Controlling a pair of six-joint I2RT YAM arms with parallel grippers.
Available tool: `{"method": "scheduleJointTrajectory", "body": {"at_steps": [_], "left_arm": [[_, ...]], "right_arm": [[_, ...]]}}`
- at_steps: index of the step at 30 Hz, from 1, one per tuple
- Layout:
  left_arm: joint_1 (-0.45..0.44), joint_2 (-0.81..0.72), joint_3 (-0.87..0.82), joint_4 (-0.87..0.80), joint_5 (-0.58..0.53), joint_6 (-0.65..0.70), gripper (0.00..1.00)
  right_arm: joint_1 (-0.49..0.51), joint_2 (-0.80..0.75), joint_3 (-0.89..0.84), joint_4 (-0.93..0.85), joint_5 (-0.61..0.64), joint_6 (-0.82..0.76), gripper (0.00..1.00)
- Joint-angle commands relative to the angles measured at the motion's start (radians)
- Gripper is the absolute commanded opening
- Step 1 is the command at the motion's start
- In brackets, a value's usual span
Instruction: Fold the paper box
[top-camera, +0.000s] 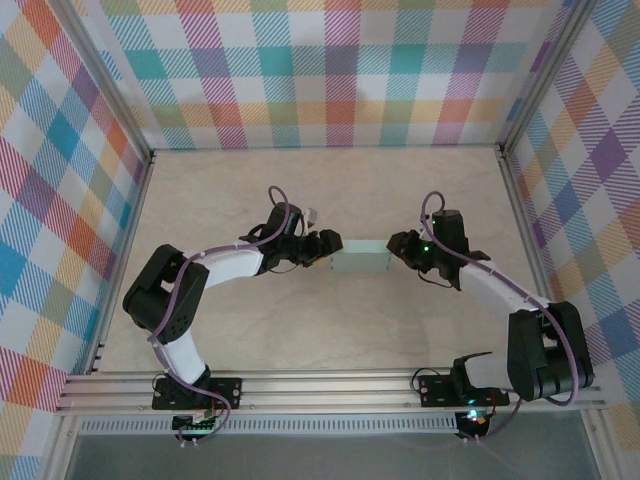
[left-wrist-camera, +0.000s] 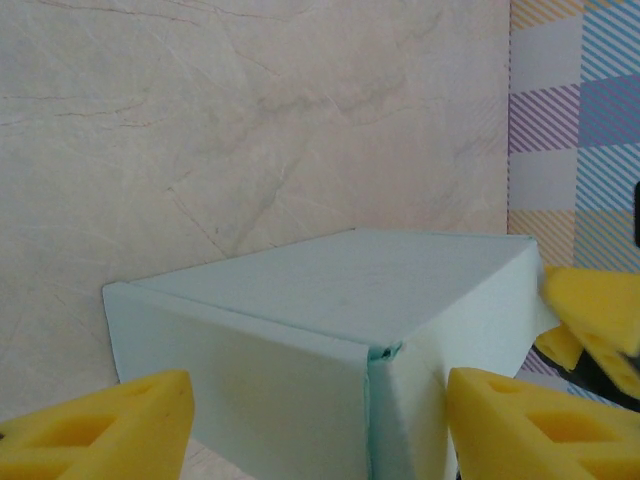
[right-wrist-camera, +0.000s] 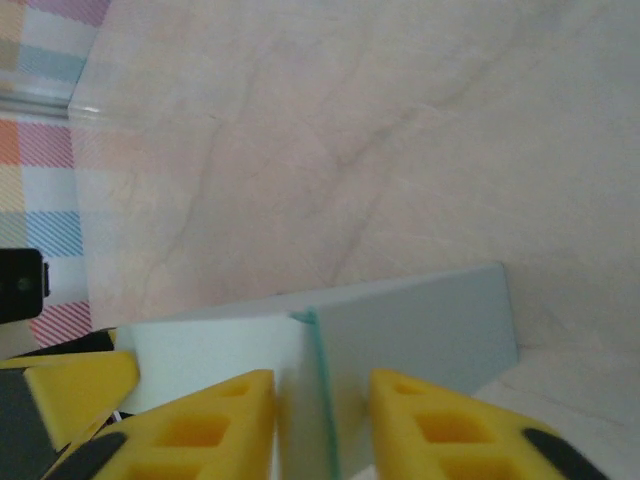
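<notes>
— While the paper box (top-camera: 362, 265) is being viewed from above, where is it being seen?
— It is being seen on the table (top-camera: 300, 190), mid-way between both arms. It is lying flat as a rectangular block with its long axis running left to right.
— How is the right end being handled?
— It is being closed on by the right gripper (top-camera: 398, 245). At the right wrist, the paper box (right-wrist-camera: 420, 320) is not yet being pinched at its end corner. The right gripper (right-wrist-camera: 322, 390) is being shown with a finger close on either side of the teal edge.
— Left side?
— The left gripper (top-camera: 330, 248) is being shown at the box's left end. At the left wrist, the left gripper (left-wrist-camera: 318, 400) is being shown released. Its fingers (left-wrist-camera: 110, 420) are being seen spread wide astride the near corner of the paper box (left-wrist-camera: 330, 300). Contact cannot be told.
— Anything past the far end?
— The other arm's yellow fingers (left-wrist-camera: 590, 310) are being seen there, just beside the box.
</notes>
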Motion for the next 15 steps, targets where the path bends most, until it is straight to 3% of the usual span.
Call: {"method": "scheduleJointTrajectory", "body": {"at_steps": [1,9,14,15], "left_arm": [[0.004,0.037,-0.009,-0.115,-0.007,0.032,0.66],[0.004,0.046,-0.006,-0.110,-0.001,0.030,0.66],[0.004,0.048,-0.006,-0.107,0.004,0.031,0.66],[0.004,0.049,-0.006,-0.105,0.005,0.031,0.66]], "right_arm": [[-0.007,0.003,-0.043,0.015,-0.003,0.017,0.19],[-0.007,-0.008,-0.088,0.064,-0.029,0.036,0.00],[-0.006,-0.015,-0.099,0.112,-0.055,0.065,0.00],[-0.008,-0.017,-0.098,0.123,-0.060,0.073,0.04]]}}
